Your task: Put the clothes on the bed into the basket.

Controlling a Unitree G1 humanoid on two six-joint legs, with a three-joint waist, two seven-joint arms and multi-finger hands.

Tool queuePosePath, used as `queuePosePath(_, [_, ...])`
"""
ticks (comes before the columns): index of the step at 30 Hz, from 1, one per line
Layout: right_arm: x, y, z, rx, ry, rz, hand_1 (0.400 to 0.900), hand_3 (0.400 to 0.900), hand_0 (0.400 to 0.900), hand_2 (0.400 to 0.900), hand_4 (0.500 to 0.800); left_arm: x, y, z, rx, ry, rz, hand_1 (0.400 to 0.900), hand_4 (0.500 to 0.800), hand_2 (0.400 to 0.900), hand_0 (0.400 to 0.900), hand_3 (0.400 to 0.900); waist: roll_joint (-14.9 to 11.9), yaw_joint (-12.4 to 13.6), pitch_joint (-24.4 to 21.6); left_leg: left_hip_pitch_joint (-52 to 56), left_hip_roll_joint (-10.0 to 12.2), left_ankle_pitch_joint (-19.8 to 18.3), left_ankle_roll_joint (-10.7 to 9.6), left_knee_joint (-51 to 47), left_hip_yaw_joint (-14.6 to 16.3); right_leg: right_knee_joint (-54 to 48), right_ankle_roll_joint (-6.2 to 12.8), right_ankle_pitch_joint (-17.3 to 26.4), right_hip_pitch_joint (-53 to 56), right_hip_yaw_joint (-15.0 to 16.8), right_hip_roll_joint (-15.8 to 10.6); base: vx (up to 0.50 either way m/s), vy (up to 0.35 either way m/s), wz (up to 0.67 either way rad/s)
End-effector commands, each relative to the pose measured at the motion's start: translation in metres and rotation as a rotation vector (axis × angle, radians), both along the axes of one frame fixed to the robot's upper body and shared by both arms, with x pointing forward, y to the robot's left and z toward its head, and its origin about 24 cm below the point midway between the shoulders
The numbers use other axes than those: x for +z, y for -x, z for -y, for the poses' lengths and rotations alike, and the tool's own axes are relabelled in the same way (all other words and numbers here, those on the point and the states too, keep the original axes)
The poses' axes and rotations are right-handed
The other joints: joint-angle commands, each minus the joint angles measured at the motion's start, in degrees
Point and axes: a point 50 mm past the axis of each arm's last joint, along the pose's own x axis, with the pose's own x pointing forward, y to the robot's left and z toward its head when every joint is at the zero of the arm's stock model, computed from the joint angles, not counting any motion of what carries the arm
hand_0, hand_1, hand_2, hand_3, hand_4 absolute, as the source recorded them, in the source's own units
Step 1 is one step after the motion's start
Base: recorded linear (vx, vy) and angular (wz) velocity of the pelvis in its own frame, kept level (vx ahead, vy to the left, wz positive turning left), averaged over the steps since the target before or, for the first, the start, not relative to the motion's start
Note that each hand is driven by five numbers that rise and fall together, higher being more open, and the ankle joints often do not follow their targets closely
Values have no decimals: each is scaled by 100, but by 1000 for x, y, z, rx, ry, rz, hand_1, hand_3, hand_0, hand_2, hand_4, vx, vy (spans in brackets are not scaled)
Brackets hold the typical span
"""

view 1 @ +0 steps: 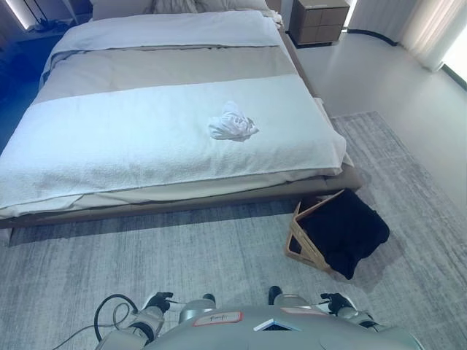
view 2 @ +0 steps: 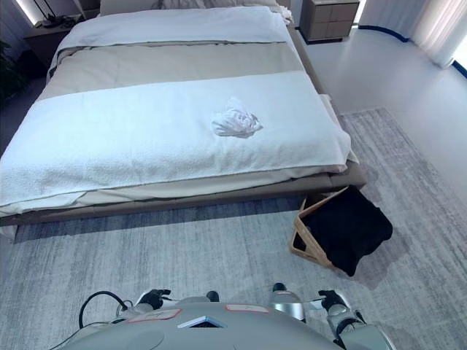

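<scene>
1. Nearest, at the bottom edge left of centre: left hand (view 1: 159, 300), only a sliver of dark fingers showing above the grey rug (view 1: 219, 251). Open; nothing seen in it.
2. At the bottom edge right of centre: right hand (view 1: 334, 300), likewise just a small dark part in view. Open too; no cloth seen in it.
3. Both hands low over the rug, well apart from the bed and from the basket.
4. Further out, to the right: basket (view 1: 298, 244) on the rug, just beside the near right corner of the bed. Light wooden frame, seemingly tilted, with its black fabric lining (view 1: 349, 230) spread out to the right and sagging onto the rug. Contents not discernible against the dark fabric.
5. Beyond the rug: bed (view 1: 182, 197), low beige base, running across most of the view.
6. Across the near part of the bed: wide white blanket (view 1: 109, 146), smooth, its near edge hanging over the side.
7. On that blanket, right of centre: 1 white garment (view 1: 233, 124), crumpled into a small heap, lying alone, well apart from the basket and from both hands.
8. Behind the blanket: beige band of bedding (view 1: 168, 69), then a pale sheet (view 1: 168, 33) toward the head end.
9. Farthest, upper right: brown nightstand (view 1: 318, 20) on the pale floor (view 1: 379, 73), close to the head of the bed.
10. In the far right corner: light curtains (view 1: 430, 29).
</scene>
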Motion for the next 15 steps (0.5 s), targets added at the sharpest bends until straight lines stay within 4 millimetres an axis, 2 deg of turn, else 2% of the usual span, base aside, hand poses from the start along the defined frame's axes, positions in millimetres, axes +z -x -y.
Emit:
queuePosePath(1, [5, -16, 11, 52, 69, 4, 900, 900, 900, 900, 800, 2, -12, -2, -38, -26, 17, 900, 800, 900, 900, 900, -209, 88, 189, -87, -476, -27, 228, 29, 668, 20, 119, -178, 200, -159, 142, 0, 0, 0])
queuePosePath(15, [6, -15, 15, 58, 76, -8, 900, 900, 900, 900, 800, 1, -12, 1, -45, -6, 13, 900, 800, 900, 900, 900, -186, 64, 207, -86, -451, -37, 217, 29, 672, 20, 111, -197, 172, -154, 161, 0, 0, 0])
